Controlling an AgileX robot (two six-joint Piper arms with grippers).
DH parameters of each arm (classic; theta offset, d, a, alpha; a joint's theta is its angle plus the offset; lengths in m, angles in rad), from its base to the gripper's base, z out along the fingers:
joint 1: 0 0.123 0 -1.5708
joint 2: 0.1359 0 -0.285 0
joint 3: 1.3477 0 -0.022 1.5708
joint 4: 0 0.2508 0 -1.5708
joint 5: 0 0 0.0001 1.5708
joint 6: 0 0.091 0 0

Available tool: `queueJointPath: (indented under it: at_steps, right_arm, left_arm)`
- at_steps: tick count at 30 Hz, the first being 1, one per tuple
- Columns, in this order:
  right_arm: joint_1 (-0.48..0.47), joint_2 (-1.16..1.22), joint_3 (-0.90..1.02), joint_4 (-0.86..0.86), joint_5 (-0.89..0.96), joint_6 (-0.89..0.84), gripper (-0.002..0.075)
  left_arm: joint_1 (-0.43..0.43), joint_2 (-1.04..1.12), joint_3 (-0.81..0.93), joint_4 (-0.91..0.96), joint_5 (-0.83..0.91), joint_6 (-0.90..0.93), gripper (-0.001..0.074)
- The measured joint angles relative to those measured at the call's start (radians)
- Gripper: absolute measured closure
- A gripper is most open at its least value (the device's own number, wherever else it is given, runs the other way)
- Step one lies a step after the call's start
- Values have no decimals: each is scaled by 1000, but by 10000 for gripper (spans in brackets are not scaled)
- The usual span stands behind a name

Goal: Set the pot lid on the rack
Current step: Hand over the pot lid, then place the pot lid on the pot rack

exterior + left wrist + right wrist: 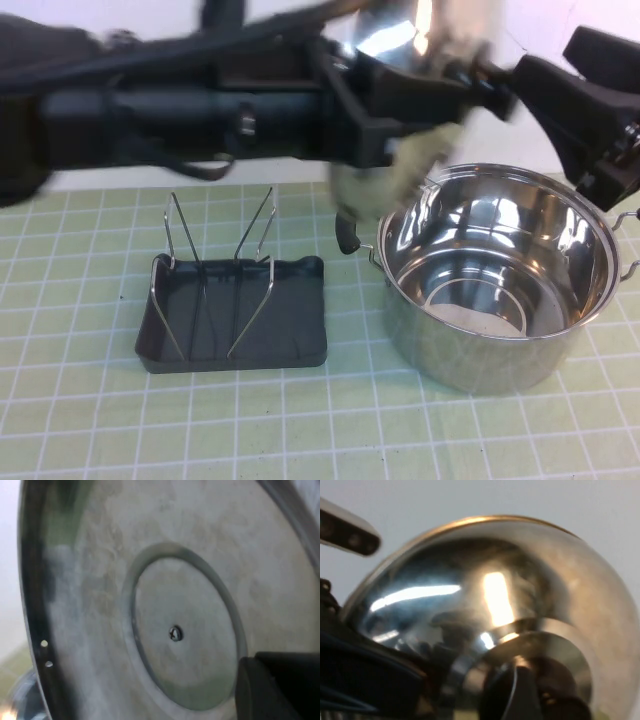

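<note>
The pot lid (pixel 392 32), shiny steel and domed, is held tilted in the air above the table's far side. My left gripper (pixel 392 112) reaches across from the left and is shut on the lid. The left wrist view is filled with the lid's underside (pixel 175 580), with one black finger (pixel 280 690) over it. My right gripper (pixel 497 85) is at the black knob (pixel 547 690) on the domed side (pixel 485 590), its jaws open and clear of it. The rack (pixel 235 325), a dark grey tray with wire prongs, stands empty at front left.
A deep steel pot (pixel 497 280) with black side handles stands open to the right of the rack, under the lid. A green gridded mat (pixel 300 430) covers the table. A white wall lies behind.
</note>
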Motion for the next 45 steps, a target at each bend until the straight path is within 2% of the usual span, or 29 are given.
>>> queueJointPath:
  at_steps: [4,10,13,15,19,24,33,45]
  right_arm:
    - [0,-4,0,49,0,-12,221]
    - [0,-4,0,87,13,-58,221]
    - [0,-4,0,89,13,-70,220]
    - [0,-4,0,91,13,-71,220]
    - [0,-4,0,93,15,-84,220]
    - [0,-4,0,95,47,-116,220]
    - [0,-4,0,95,106,-124,220]
    - [0,-4,0,95,157,-126,220]
  left_arm:
    - [0,-120,0,215,-46,-91,625]
    - [0,-218,31,681,-49,-467,625]
    - [0,-221,85,790,-69,-585,625]
    - [2,-206,136,798,-119,-618,625]
    - [2,-178,233,692,-252,-629,625]
    - [0,-152,280,636,-360,-621,625]
    - [0,-78,280,631,-399,-580,625]
    - [0,-23,280,732,-400,-578,624]
